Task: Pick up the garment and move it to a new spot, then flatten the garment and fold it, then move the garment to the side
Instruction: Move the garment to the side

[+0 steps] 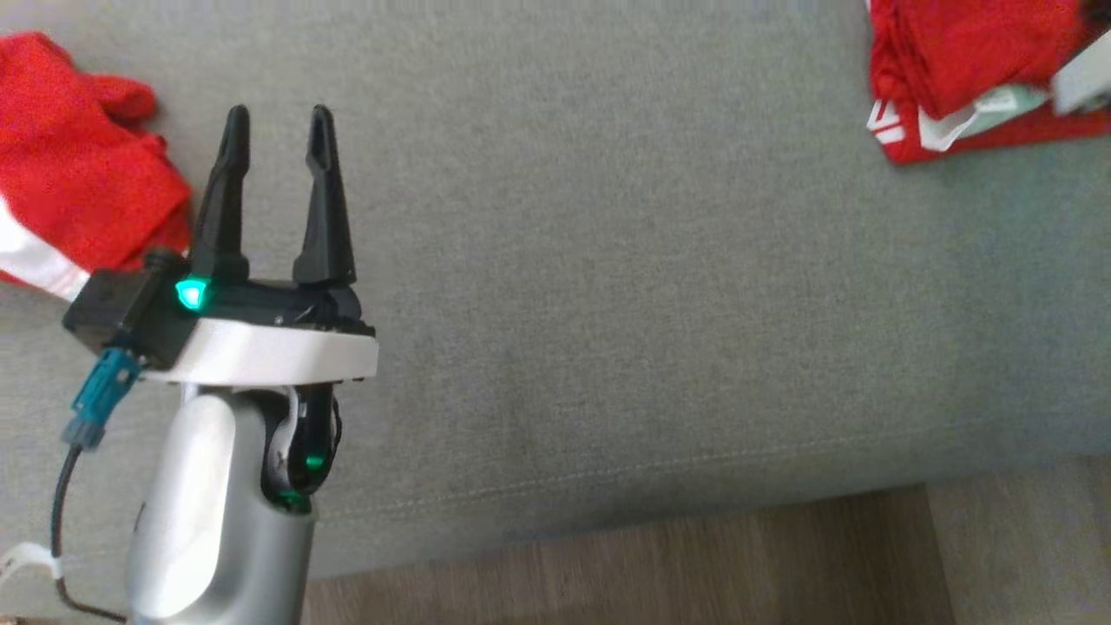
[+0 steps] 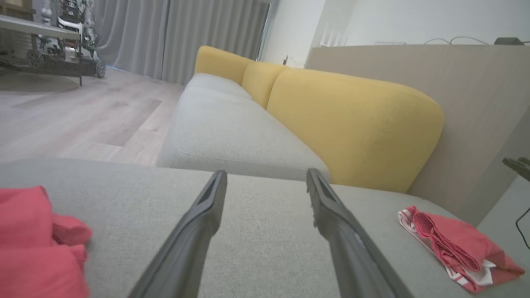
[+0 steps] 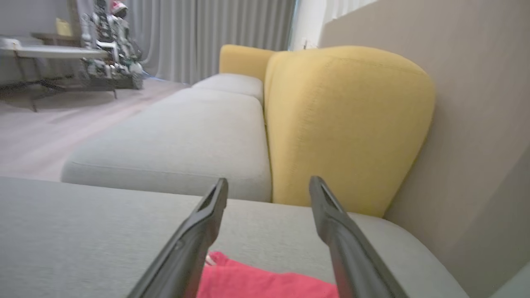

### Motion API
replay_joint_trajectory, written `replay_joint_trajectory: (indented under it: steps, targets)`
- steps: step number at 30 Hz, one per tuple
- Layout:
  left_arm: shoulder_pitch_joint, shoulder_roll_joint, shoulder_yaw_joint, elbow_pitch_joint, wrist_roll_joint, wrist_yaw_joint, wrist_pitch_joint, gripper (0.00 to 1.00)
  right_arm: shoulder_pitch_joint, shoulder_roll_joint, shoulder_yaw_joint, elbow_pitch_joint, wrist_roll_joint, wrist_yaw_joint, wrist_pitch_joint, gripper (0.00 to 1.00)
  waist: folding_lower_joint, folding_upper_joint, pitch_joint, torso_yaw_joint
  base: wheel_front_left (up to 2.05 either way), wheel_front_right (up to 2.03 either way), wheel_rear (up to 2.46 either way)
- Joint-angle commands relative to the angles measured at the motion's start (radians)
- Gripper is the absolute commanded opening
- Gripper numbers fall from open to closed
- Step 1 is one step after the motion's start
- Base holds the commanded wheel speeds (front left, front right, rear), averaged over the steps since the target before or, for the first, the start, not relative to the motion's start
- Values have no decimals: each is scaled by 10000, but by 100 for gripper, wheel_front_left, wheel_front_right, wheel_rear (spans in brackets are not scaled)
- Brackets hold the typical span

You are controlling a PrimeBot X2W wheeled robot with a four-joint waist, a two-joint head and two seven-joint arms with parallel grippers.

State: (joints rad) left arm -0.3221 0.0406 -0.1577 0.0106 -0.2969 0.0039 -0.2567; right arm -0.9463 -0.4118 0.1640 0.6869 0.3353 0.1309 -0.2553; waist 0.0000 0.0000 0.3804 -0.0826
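That folded red fabric garment with white trim [image 1: 963, 52] looks soft, light, floppy; pinch its thick folded edge. Left gripper [image 1: 279, 113] stands wide, empty; right gripper [image 3: 268, 182] wide too.

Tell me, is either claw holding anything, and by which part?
Nothing is held. The left gripper is open over the grey cushion; the right gripper is open above the folded red garment, jaws apart.
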Motion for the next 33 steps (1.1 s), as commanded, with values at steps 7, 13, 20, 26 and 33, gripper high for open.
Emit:
replay_joint_trajectory:
  steps: [7,13,20,26,33]
  targets:
    - [354,97,371,-281,-207,184,-51,100,1656,813,135,-1780,235,-2,-64,100,0,0,-1101,442,0,0,0]
    - [915,97,415,-176,-80,312,-51,100,3165,1519,161,-2872,-30,-2,-64,100,0,0,-1696,533,0,0,0]
    - [1463,97,513,1,30,396,-51,100,4842,2309,-95,-3864,-464,-2,-64,100,0,0,-2048,594,0,0,0]
    - [1790,97,530,120,213,393,-51,100,5791,2724,-258,-4473,-1176,-2,-64,100,0,0,-2227,582,0,0,0]
    - [2031,97,359,93,359,416,-51,100,6462,3190,-647,-5011,-1670,-2,-64,100,0,0,-2324,583,0,0,0]
